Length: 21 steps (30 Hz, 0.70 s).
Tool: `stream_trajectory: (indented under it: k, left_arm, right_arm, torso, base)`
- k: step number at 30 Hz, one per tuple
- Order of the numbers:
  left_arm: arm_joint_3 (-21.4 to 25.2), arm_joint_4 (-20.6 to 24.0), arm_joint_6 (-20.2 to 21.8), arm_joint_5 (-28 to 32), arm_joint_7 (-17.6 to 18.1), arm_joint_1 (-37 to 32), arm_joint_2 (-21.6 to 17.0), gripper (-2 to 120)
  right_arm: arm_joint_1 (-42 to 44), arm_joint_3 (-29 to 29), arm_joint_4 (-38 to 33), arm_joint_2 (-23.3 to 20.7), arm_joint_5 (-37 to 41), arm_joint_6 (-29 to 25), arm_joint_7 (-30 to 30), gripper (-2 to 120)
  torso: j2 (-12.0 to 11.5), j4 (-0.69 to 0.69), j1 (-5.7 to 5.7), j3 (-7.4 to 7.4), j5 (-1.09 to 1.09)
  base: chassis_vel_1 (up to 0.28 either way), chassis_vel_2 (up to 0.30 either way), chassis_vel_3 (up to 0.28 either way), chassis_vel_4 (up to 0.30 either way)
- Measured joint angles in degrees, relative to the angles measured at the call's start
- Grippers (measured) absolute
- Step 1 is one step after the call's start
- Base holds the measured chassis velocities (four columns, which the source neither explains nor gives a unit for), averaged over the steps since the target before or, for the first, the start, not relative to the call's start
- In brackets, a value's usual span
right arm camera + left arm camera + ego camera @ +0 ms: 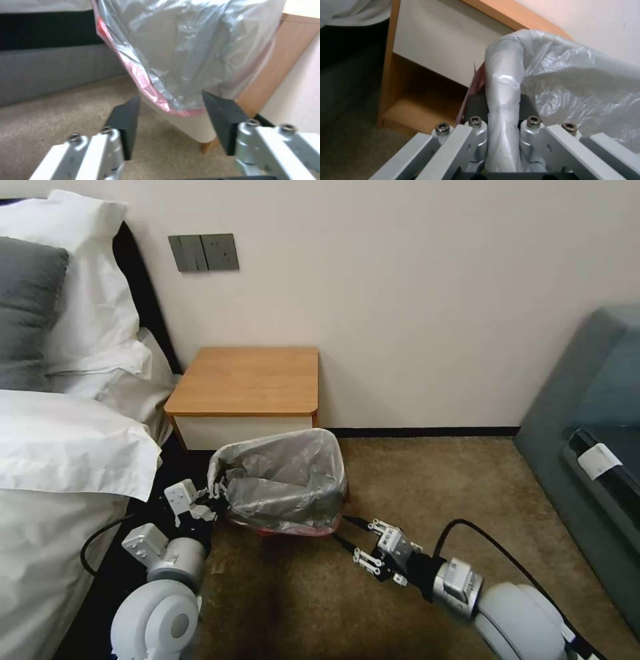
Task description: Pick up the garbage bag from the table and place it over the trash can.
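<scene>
A: Item one, garbage bag (287,480)?
B: Draped over the trash can (186,125), pink hem hanging just ahead of the right claw (348,533), whose jaws stand wide, gripping nothing.

A: Left claw (220,495)?
B: Clamped on the bag where it folds over the rim, likely pinning that side in place.

A: Surface (247,380)?
B: Beyond both claws, bare; bag already off it.

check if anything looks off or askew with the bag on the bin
Nothing is spilled or torn. The garbage bag sits crumpled and loose over the trash can, its pink edge hanging unevenly low on the near side. The left pincer pinches a fold at the rim; the right pincer is open beside it.
</scene>
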State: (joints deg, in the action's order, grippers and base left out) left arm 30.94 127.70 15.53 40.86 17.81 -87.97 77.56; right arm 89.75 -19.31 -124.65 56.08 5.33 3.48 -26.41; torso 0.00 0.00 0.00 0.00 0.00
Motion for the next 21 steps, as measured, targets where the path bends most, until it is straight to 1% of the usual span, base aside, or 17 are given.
stream_trajectory:
  k: [1,2,4,6,7,10,11,12,13,15,16,17,19,20,21]
  left_arm:
    - [0.00,-0.37,-0.44,-0.32,-0.33,0.05,0.00,7]
    - [0.00,-0.37,-0.44,-0.32,-0.33,0.05,0.00,7]
    - [-0.02,-1.27,-1.44,-1.20,-1.28,0.13,-0.05,7]
    - [-0.16,-2.04,-2.73,-2.54,-3.09,0.06,-0.09,7]
    - [-0.16,-2.04,-2.73,-2.54,-3.09,0.06,-0.09,7]
    - [-0.45,-3.20,-4.98,-5.50,-6.38,-0.34,-0.24,7]
    - [-0.45,-3.20,-4.98,-5.50,-6.38,-0.34,-0.24,7]
    - [-0.67,-3.50,-5.67,-6.61,-7.52,-0.56,-0.28,7]
    - [-0.89,-3.64,-6.14,-7.47,-8.30,-0.78,-0.29,7]
    - [-1.22,-3.95,-7.21,-9.08,-9.78,-1.11,-0.29,7]
    - [-1.22,-3.95,-7.21,-9.08,-9.78,-1.11,-0.29,7]
    - [-1.35,-4.21,-7.96,-10.32,-10.59,-1.29,-0.25,7]
    - [-1.62,-4.86,-9.78,-13.32,-12.16,-1.61,-0.20,7]
    - [-1.62,-4.86,-9.78,-13.32,-12.16,-1.61,-0.20,7]
    - [-1.74,-4.97,-10.26,-13.89,-12.58,-1.71,-0.20,7]
  right_arm:
    - [0.61,-0.41,-0.66,0.10,0.91,-0.32,0.62,60]
    - [0.61,-0.41,-0.66,0.10,0.91,-0.32,0.62,60]
    - [1.09,-1.96,-3.42,0.18,5.09,-0.23,3.04,71]
    - [-1.09,-3.44,-6.40,-0.70,9.27,2.10,4.40,80]
    - [-1.09,-3.44,-6.40,-0.70,9.27,2.10,4.40,80]
    - [-6.45,-3.35,-10.27,-3.60,17.05,7.68,7.61,93]
    - [-6.45,-3.35,-10.27,-3.60,17.05,7.68,7.61,93]
    - [-8.75,-2.46,-11.29,-5.12,20.74,10.02,9.28,97]
    - [-11.29,-1.12,-11.82,-6.60,24.16,11.87,10.55,97]
    - [-15.24,1.16,-11.91,-8.64,27.22,14.90,11.60,92]
    - [-15.24,1.16,-11.91,-8.64,27.22,14.90,11.60,92]
    - [-17.71,2.29,-11.63,-9.63,27.85,16.73,11.53,90]
    - [-22.86,5.66,-11.10,-11.96,27.92,20.14,10.83,80]
    - [-22.86,5.66,-11.10,-11.96,27.92,20.14,10.83,80]
    - [-24.93,7.13,-11.00,-12.79,27.52,21.55,10.39,75]
  torso:
    - [0.00,0.00,0.00,0.00,0.00]
    - [0.00,0.00,0.00,0.00,0.00]
    - [0.00,0.00,0.00,0.00,0.00]
    - [0.00,-0.01,0.00,0.00,0.00]
    - [0.00,-0.01,0.00,0.00,0.00]
    - [0.00,0.02,0.00,0.00,0.00]
    - [0.00,0.02,0.00,0.00,0.00]
    - [0.00,0.00,0.00,0.00,-0.01]
    - [0.00,0.01,0.00,0.00,-0.01]
    - [0.00,0.01,0.00,0.00,0.00]
    - [0.00,0.01,0.00,0.00,0.00]
    - [0.00,0.01,0.00,0.00,0.00]
    - [0.00,0.01,0.00,0.00,0.00]
    - [0.00,0.01,0.00,0.00,0.00]
    - [0.00,0.01,0.00,0.00,0.00]
  base:
    - [0.000,0.000,0.000,0.000]
    - [0.000,0.000,0.000,0.000]
    - [0.000,0.000,0.000,0.000]
    - [0.000,0.000,0.000,0.000]
    - [0.000,0.000,0.000,0.000]
    - [0.000,0.000,0.000,0.000]
    - [0.000,0.000,0.000,0.000]
    - [0.000,0.000,0.000,0.000]
    - [0.000,0.000,0.000,0.000]
    - [0.000,0.000,0.000,0.000]
    - [0.000,0.000,0.000,0.000]
    - [0.000,0.000,0.000,0.000]
    - [0.000,0.000,0.000,0.000]
    - [0.000,0.000,0.000,0.000]
    - [0.000,0.000,0.000,0.000]
